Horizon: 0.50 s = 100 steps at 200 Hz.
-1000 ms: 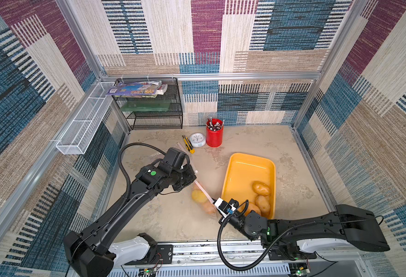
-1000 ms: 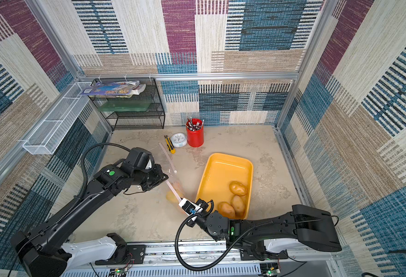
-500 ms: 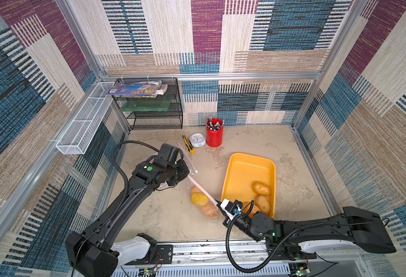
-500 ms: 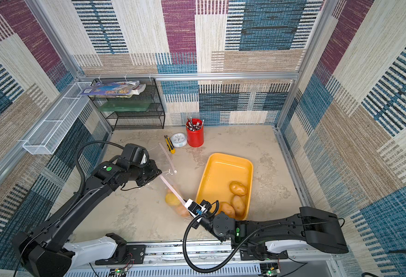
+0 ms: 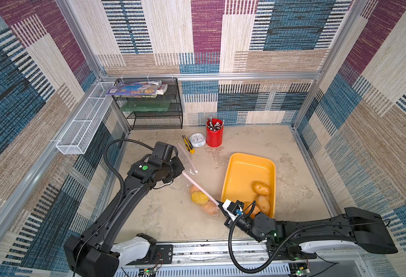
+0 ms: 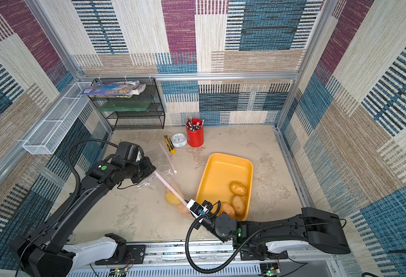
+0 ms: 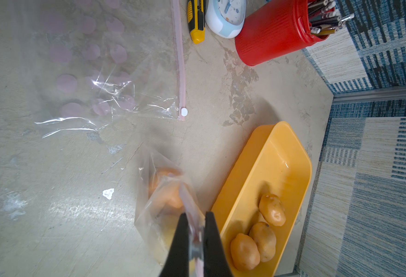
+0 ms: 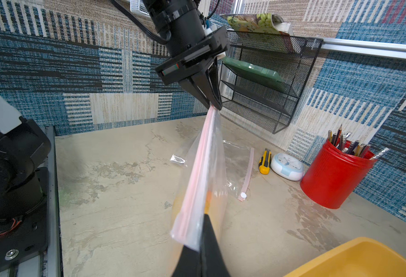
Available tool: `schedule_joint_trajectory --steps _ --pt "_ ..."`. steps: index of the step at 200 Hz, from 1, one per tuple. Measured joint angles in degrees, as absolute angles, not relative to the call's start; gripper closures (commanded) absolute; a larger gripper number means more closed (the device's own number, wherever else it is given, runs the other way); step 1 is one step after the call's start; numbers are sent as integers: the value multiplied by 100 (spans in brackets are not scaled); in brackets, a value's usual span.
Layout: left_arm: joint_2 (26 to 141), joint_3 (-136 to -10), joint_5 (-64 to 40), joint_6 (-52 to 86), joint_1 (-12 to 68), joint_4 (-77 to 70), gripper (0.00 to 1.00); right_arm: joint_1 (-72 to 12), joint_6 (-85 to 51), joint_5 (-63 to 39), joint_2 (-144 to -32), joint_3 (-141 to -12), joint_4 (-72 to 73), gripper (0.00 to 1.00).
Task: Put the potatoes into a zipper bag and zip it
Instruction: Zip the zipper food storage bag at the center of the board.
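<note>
**Both tools pinch the ends of the bag's zip strip**

A white wire basket (image 5: 84,124) hangs on the left wall, and a black mesh shelf (image 5: 154,108) stands at the back. The left tool (image 5: 182,171) is clamped on the far end of the pink zip strip of the zipper bag (image 5: 199,187). The left wrist view shows this up close, with its two black fingers (image 7: 181,242) pressed together on the strip. Only the right wrist view shows the left tool (image 8: 215,104) from the front, held high, with the strip running taut and slanting down from it.

A second, empty bag (image 7: 115,84) lies flat on the tabletop (image 5: 163,215) beyond the arm. The left wrist view shows the pale dots printed on it and the white slider at the end of its strip. Next to it are a yellow utility knife (image 5: 188,144), a small round clock (image 5: 197,139) and a red cup of pencils (image 5: 214,132).

Both top views show three potatoes (image 5: 199,197) inside the held bag, a rough yellow one between two tan ones. In the wrist views they are only orange blurs. Whether the bag rests on the tabletop cannot be told.

The right tool (image 5: 218,203) is clamped on the strip's near end. Just beyond it, the yellow tray (image 5: 247,167) holds three more potatoes at its near end. The right wrist view catches only a corner of that tray.
</note>
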<state>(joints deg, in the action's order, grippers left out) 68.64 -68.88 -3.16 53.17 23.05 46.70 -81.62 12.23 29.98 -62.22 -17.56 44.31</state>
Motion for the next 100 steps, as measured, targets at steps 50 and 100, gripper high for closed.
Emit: schedule_joint_trajectory --steps 50,100 --pt "6906 -6890 -322 5280 2123 4644 100 -8149 1203 2995 -6193 -1717 4431 100" --pt "6897 -6923 -340 5282 2112 4545 100 -8075 1175 2910 -6178 -1673 4519 100"
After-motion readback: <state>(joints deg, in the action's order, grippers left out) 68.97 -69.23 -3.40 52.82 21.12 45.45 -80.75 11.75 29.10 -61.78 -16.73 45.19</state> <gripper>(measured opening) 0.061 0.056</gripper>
